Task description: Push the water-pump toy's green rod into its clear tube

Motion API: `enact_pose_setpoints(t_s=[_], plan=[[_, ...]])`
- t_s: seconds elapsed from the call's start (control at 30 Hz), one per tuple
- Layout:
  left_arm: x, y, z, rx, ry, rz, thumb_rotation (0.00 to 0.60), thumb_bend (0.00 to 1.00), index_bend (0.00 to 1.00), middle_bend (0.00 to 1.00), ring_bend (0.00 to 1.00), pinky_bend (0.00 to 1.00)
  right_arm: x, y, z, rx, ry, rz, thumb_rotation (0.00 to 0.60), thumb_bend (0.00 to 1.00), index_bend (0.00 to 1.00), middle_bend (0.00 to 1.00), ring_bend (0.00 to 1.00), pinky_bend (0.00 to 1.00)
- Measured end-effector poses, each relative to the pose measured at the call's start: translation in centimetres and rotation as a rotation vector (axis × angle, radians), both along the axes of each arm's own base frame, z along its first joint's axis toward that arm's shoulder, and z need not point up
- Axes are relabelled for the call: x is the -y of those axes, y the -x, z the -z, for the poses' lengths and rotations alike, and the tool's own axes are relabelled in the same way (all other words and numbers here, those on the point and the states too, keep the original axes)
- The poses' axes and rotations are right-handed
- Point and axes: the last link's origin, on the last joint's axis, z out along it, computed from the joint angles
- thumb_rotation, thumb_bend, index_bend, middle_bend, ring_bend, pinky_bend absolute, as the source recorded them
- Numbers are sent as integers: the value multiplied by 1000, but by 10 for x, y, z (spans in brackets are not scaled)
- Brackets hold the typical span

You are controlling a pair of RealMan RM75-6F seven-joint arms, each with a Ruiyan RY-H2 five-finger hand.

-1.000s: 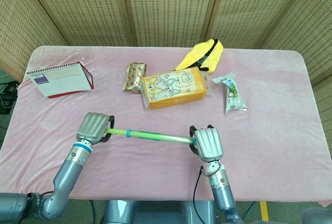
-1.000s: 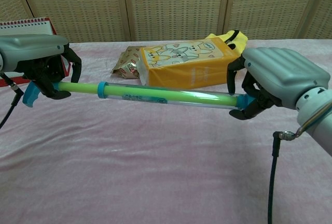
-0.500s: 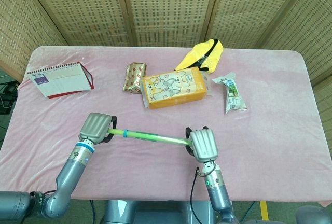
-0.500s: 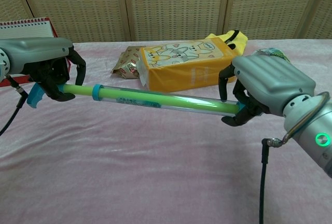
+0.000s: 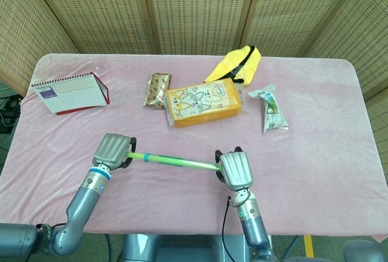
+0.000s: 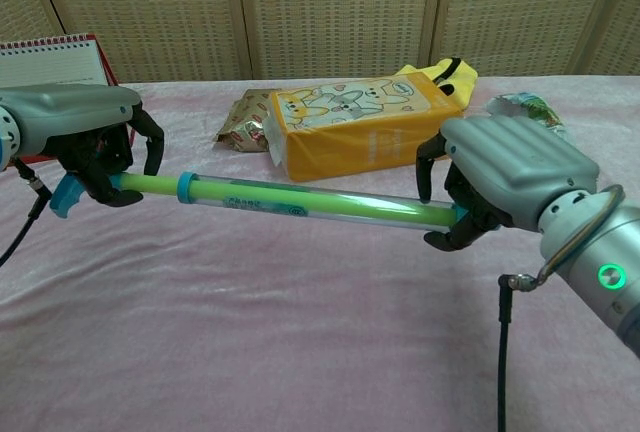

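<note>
The water-pump toy (image 6: pixel 300 205) is hanging in the air just above the pink table (image 5: pixel 315 153), stretched between the two hands. It is looking light and thin, like a long plastic straw. The clear tube (image 6: pixel 320 208) is looking hard and smooth, so it could be slipping if held loosely. The green rod (image 6: pixel 150 184) is showing only a short bit outside the blue ring (image 6: pixel 185 187), so the job seems to be nearly done.

The left hand (image 6: pixel 95 142) is wrapping its fingers (image 6: pixel 150 137) around the rod end, by the blue handle (image 6: pixel 62 195). The right hand (image 6: pixel 505 177) is curling its fingers around the far end of the tube. Both ends are good places for holding, because pushing straight along keeps the thin rod from bending.

Behind the toy, an orange box (image 5: pixel 203 104) is lying on the table
</note>
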Motion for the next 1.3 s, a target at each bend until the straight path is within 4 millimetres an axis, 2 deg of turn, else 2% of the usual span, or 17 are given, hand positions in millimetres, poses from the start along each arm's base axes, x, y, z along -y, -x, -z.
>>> enact_pose_setpoints(t_s=[0.03,0.1,0.23,0.4,0.57,0.73,0.8,0.9,1.1,1.3], plan=[[0,2,-1,-9,3,-7,600,264,32,33,42,155,0,2,0,-9,-4,8,600,272,239,193,214,150],[1,5,-5,-26,9,-22,600,246,12,0,1,90,1,6,0,-22,-12,25,600,258,216,102,114,101],[4,10,-12,-29,17,-44,600,242,2,0,0,3,4,18,-5,-60,-21,64,600,247,197,49,49,78],[11,19,-19,14,13,-66,600,242,3,0,0,0,4,33,-17,-70,2,89,600,246,196,43,35,78],[23,29,-28,91,-11,-43,600,242,3,0,0,0,-5,54,-34,-41,19,94,600,239,193,13,2,65],[41,41,-37,142,-51,18,600,242,3,0,0,0,-21,77,-51,4,17,74,600,214,120,0,0,4],[50,49,-41,141,-88,57,600,242,2,0,0,0,-27,85,-58,20,11,56,600,191,61,0,0,0],[66,65,-48,104,-170,125,600,242,0,0,0,0,-39,101,-69,32,8,12,600,173,28,0,0,0],[110,102,-50,44,-297,178,600,242,0,0,0,0,-58,136,-92,47,54,-48,600,170,18,0,0,0],[132,121,-53,73,-329,163,600,242,0,0,0,0,-79,160,-112,80,114,-85,600,170,18,0,0,0]])
